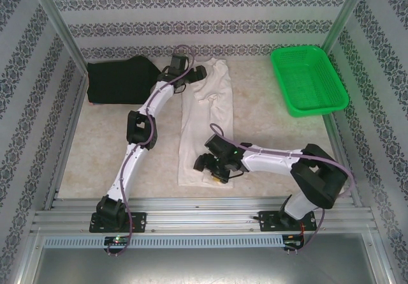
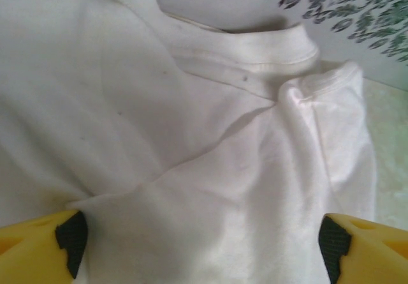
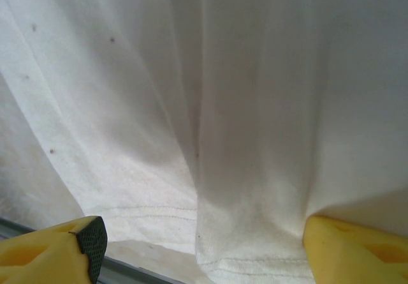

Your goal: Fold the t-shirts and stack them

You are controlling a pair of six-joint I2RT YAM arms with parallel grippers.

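Observation:
The cream t-shirt [image 1: 207, 115] lies as a long narrow strip down the middle of the table, collar toward the back. The black t-shirt [image 1: 118, 80] lies bunched at the back left. My left gripper [image 1: 197, 73] hovers over the collar end, open. In the left wrist view the left gripper [image 2: 201, 246] has its fingers wide apart above the rumpled cream t-shirt [image 2: 191, 105] by the neckband. My right gripper [image 1: 213, 169] is over the hem end near the front edge. In the right wrist view the right gripper [image 3: 204, 246] stands open over the folded hem of the cream t-shirt [image 3: 223, 92].
A green mesh basket [image 1: 306, 80] stands at the back right, nothing in it. Patterned walls close in the back and sides. The aluminium rail [image 1: 204, 217] runs along the front, just below the shirt's hem.

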